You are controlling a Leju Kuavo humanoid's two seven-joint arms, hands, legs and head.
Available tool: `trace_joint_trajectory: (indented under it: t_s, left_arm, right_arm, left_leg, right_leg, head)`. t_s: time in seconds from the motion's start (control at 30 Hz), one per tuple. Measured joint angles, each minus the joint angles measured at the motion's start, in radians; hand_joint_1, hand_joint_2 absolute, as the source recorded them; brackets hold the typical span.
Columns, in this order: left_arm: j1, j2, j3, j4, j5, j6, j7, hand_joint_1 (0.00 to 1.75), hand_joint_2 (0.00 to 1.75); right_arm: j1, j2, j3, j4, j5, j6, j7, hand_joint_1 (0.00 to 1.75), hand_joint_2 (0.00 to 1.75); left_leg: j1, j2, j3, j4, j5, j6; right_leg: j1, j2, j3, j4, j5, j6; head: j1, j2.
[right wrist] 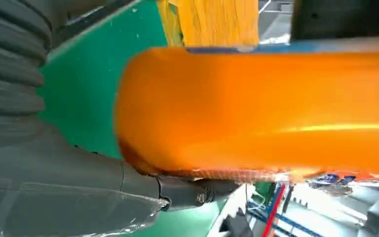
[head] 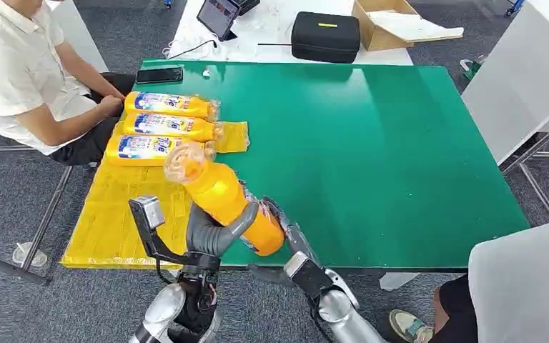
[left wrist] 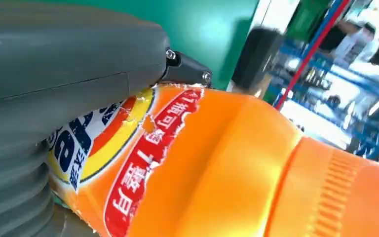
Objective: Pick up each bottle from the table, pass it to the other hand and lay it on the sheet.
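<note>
— What's on the yellow sheet?
— Three orange bottles lying on their sides in a row at its far end, caps toward the green worktop. A seated person's hand rests just beside the farthest one.
— And the fourth orange bottle?
— Off the worktop, tilted, clear cap end up and toward the sheet, base toward the near edge.
— Who has it?
— The left hand wraps its thumb and fingers around the lower body. The right hand presses against the base end from the other side, fingers curled along it.
— Room to move?
— The near part of the sheet is bare, and so is the green worktop to the right.
</note>
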Motion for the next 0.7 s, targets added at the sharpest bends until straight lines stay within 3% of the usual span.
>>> trace_joint_trajectory:
  t_s: [0.33,0.5,0.7]
  left_arm:
    - [-0.006,0.002,0.015,0.000,-0.059,0.066,-0.015,1.75,1.75]
    - [-0.011,0.023,0.040,0.027,-0.493,0.351,-0.061,1.75,1.75]
    - [-0.032,0.040,0.102,0.135,-0.819,0.391,0.030,1.75,1.75]
  right_arm:
    - [0.023,0.006,-0.036,0.044,-0.013,-0.122,-0.004,0.00,0.00]
    - [0.064,0.006,-0.108,0.054,-0.009,-0.273,-0.027,0.00,0.00]
    - [0.099,0.014,-0.206,-0.021,-0.038,-0.369,-0.030,0.00,0.00]
  left_leg:
    - [0.000,-0.001,0.000,0.000,0.000,0.000]
    - [0.000,-0.001,0.000,0.000,0.000,0.000]
    - [0.000,0.000,0.000,0.000,0.000,0.000]
  right_leg:
    - [0.000,0.000,0.000,0.000,0.000,0.000]
    - [0.000,0.000,0.000,0.000,0.000,0.000]
    - [0.000,0.000,0.000,0.000,0.000,0.000]
  head:
    - [0.000,0.000]
    - [0.000,0.000]
    - [0.000,0.000]
